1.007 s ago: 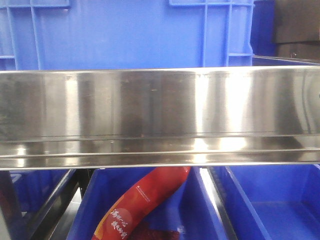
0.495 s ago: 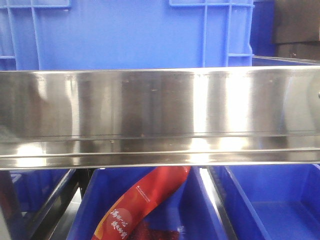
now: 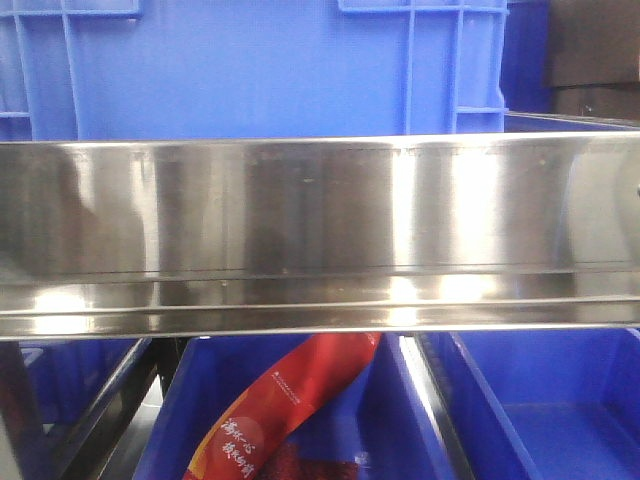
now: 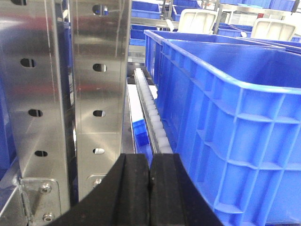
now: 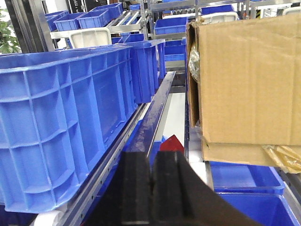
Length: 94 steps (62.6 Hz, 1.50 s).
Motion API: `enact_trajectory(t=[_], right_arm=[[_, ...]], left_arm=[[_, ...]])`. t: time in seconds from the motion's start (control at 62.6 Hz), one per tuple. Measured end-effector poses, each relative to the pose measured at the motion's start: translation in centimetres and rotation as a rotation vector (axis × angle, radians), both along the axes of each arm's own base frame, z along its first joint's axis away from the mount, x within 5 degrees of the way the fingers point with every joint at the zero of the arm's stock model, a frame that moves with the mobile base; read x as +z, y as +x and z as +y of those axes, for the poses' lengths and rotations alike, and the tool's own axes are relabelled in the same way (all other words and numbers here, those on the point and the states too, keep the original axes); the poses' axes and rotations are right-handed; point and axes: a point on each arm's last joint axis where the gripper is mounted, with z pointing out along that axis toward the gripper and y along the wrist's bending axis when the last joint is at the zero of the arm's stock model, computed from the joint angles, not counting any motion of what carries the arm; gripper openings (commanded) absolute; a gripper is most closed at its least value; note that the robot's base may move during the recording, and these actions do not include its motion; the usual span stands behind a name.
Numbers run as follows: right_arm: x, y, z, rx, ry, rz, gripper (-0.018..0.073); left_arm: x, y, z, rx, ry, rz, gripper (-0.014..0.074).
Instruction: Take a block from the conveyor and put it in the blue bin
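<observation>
No block shows in any view. My left gripper (image 4: pixel 150 157) is shut, its black fingers pressed together with nothing between them. It hangs beside a large blue bin (image 4: pixel 235 117) on its right. My right gripper (image 5: pixel 152 155) is also shut and empty. It sits between a big blue bin (image 5: pixel 61 113) on its left and lower blue bins (image 5: pixel 244 179) on its right. In the front view, one blue bin (image 3: pixel 250 70) stands behind a steel rail and other blue bins (image 3: pixel 560 400) lie below it.
A polished steel rail (image 3: pixel 320 230) spans the front view. Under it a red snack bag (image 3: pixel 290 400) lies in a bin. Perforated steel uprights (image 4: pixel 94 70) and a white roller track (image 4: pixel 153 113) flank the left gripper. A cardboard box (image 5: pixel 244 80) stands right of the right gripper.
Only the bright reflections on the steel rail shift slightly; the bins and the red bag stay where they were.
</observation>
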Motion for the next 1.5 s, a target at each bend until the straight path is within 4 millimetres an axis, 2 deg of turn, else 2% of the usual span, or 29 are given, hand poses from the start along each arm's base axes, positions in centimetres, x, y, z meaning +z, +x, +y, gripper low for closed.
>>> enact_trajectory(t=[0.192, 0.431, 0.591, 1.502], right_arm=[[-0.9, -0.4, -0.1, -0.005, -0.018, -0.005, -0.0162], [-5.4, -1.8, -1.0, -0.094, -0.009, -0.105, -0.0162], [-7.9, -2.4, -1.5, -0.159, -0.050, -0.108, -0.0162], [-8.0, -2.6, -1.6, -0.175, -0.094, -0.135, -0.0162]], left_arm=[[0.0, 0.0, 0.0, 0.000, -0.002, 0.000, -0.0111], [0.0, 0.0, 0.0, 0.000, -0.002, 0.000, -0.0111], [0.0, 0.0, 0.0, 0.000, -0.002, 0.000, -0.0111], [0.0, 0.0, 0.0, 0.000, -0.002, 0.000, -0.0111]])
